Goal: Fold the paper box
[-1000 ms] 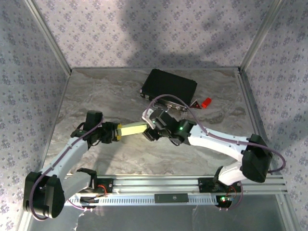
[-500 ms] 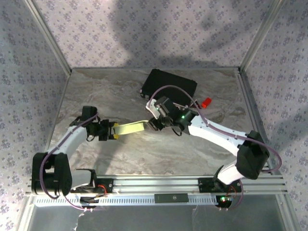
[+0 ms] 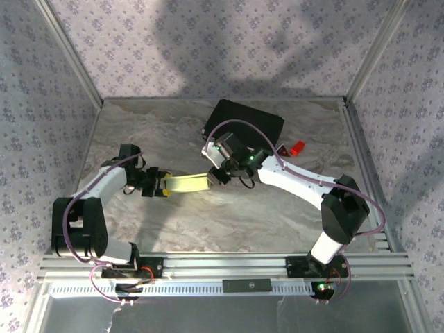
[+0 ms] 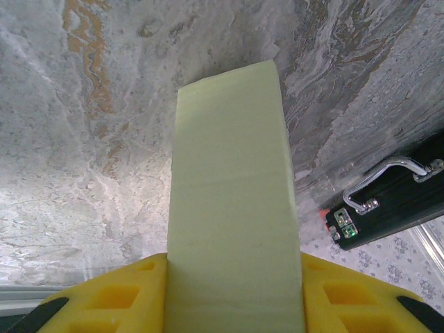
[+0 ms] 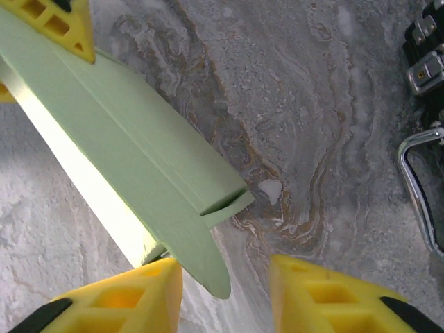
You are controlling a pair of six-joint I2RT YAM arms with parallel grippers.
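The paper box (image 3: pixel 187 182) is a pale green, long, narrow folded shape held just above the marble table. My left gripper (image 3: pixel 158 186) is shut on its left end; in the left wrist view the box (image 4: pixel 232 194) runs out from between the yellow fingers (image 4: pixel 111 298). My right gripper (image 3: pixel 212 178) is at the box's right end. In the right wrist view its jaws stand open (image 5: pixel 225 298), and a rounded end tab of the box (image 5: pixel 208 260) hangs between them beside the left finger (image 5: pixel 118 302). The right finger is apart from the tab.
A black hard case (image 3: pixel 244 123) with metal latches lies at the back of the table, just behind my right wrist, and its handle (image 5: pixel 416 187) is close on the right. A small red object (image 3: pixel 297 148) sits beside the case. Patterned walls enclose the table.
My right gripper has moved left and back to the box's right end, and its jaws have narrowed. The left arm has drawn back a little to the left, keeping the box.
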